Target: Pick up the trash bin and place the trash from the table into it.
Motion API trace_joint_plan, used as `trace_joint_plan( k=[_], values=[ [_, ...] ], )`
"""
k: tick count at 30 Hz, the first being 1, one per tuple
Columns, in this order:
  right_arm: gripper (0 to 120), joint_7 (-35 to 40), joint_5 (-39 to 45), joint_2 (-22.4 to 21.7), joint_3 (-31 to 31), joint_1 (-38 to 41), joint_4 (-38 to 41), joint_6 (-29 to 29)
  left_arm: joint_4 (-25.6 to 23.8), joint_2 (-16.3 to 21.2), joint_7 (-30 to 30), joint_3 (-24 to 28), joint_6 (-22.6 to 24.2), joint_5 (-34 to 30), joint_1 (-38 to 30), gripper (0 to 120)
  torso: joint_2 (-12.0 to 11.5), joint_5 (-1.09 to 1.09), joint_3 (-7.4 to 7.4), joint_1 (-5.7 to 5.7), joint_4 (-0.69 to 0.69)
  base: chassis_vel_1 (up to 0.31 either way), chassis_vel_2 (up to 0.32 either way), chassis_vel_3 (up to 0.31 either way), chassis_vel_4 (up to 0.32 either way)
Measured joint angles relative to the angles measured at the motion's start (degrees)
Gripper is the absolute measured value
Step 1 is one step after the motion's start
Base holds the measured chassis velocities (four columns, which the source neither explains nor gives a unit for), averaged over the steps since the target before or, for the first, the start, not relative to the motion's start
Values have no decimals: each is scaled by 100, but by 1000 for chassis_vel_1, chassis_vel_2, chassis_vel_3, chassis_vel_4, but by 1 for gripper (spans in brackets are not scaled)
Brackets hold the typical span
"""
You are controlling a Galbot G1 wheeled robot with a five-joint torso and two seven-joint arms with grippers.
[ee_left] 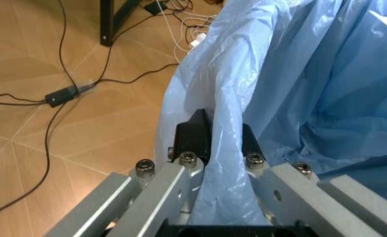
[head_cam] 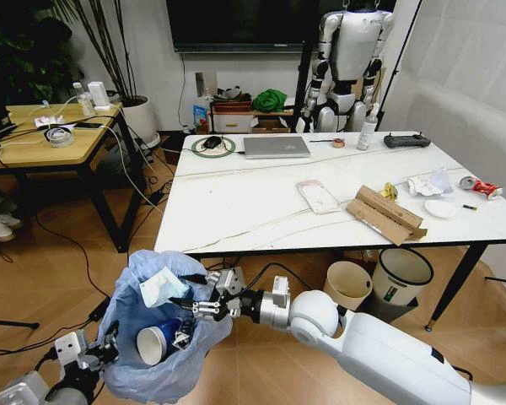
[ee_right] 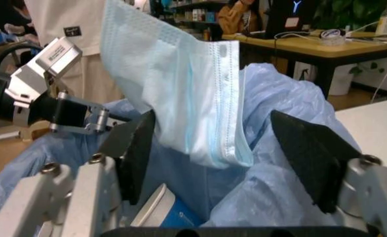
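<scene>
The trash bin (head_cam: 156, 375), lined with a crinkled light-blue bag (ee_left: 312, 74), hangs low beside the table's near left corner. My left gripper (head_cam: 104, 343) is shut on the bag's rim (ee_left: 221, 138). My right gripper (head_cam: 185, 304) hovers over the bin's mouth with its fingers wide open (ee_right: 223, 153). A pale blue face mask (ee_right: 180, 84) leans against one pad (ee_right: 139, 148), above the opening (head_cam: 162, 287). A blue-white paper cup (head_cam: 156, 342) lies inside the bin. On the table (head_cam: 236, 211) remain torn cardboard (head_cam: 386, 215), white tissue (head_cam: 428, 183), a paper plate (head_cam: 441, 208), a red can (head_cam: 482, 187) and a yellow wrapper (head_cam: 390, 191).
A laptop (head_cam: 276, 146), a bottle (head_cam: 368, 131) and a controller (head_cam: 406, 140) sit at the table's far side. A cream bin (head_cam: 347, 284) and a white bin with a black rim (head_cam: 401, 274) stand under the table. A wooden table (head_cam: 42, 135) is at left, with cables on the floor.
</scene>
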Motion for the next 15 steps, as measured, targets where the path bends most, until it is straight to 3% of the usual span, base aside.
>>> trace_joint_plan(
  k=[5,8,15],
  values=[
    [84,4,-105,-67,28,-144,23,98,1,27,1,-14,-1,-26,-6,2,0,0,0,0,0,0,0,0,0],
    [98,30,-154,-172,44,-306,144,157,12,15,2,-17,-3,-29,-25,2,0,1,0,0,0,0,0,0,0],
    [100,132,-190,-336,96,-381,382,175,63,-21,7,8,-5,-8,-70,2,0,0,0,0,0,0,0,0,0]
  ],
)
